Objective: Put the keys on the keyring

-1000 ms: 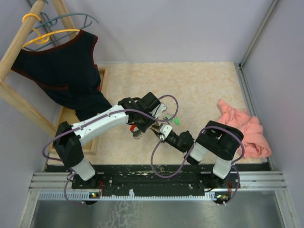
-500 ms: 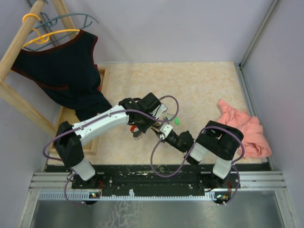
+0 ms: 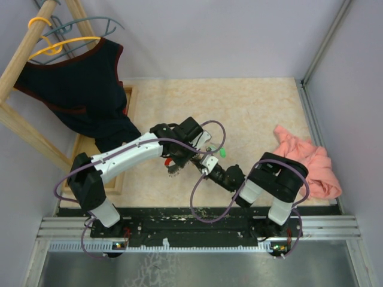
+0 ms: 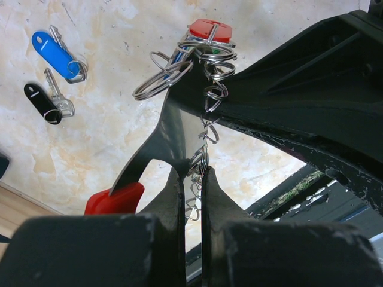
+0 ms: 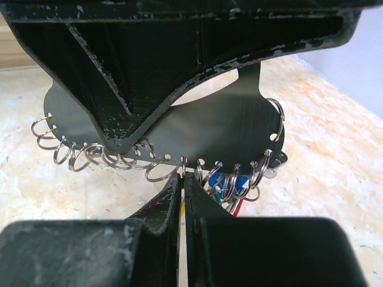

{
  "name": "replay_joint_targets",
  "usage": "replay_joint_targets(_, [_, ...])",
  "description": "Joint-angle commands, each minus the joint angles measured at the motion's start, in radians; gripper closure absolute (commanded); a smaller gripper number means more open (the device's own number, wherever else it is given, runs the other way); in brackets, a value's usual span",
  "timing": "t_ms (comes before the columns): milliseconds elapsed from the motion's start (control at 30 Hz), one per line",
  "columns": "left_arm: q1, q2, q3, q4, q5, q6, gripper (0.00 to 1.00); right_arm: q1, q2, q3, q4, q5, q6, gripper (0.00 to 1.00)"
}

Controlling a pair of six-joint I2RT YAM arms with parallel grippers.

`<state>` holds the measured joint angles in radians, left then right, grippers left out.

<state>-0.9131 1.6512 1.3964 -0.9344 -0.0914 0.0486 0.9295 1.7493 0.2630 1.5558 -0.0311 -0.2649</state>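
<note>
Matt black keyring [image 5: 230,128] plate (shiny wire rings [image 5: 157,174]); blue key [image 4: 55,54] glossy plastic.

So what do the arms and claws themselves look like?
The left arm has white shells and black joints. The right arm is mostly black with white lower segments. Purple cables loop along both. The left claw and right claw are black and scuffed.
</note>
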Motion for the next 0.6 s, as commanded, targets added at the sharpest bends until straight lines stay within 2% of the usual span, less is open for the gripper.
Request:
replay_joint_targets(0, [-0.001,-0.028,-0.013,0.051,0.020,-0.010,0.98,0.013,-0.054,-0.002,0.168,-0.048,-0.001,1.00])
replay_joint_targets(233, [0.070,-0.079,-0.122,0.189,0.187,-0.024,0.98,0.013,-0.068,-0.024,0.168,-0.112,-0.017,1.00])
replay_joint_targets(567, [0.236,-0.172,-0.353,0.457,0.503,-0.097,0.77,-0.009,-0.087,-0.041,0.166,-0.200,-0.005,1.00])
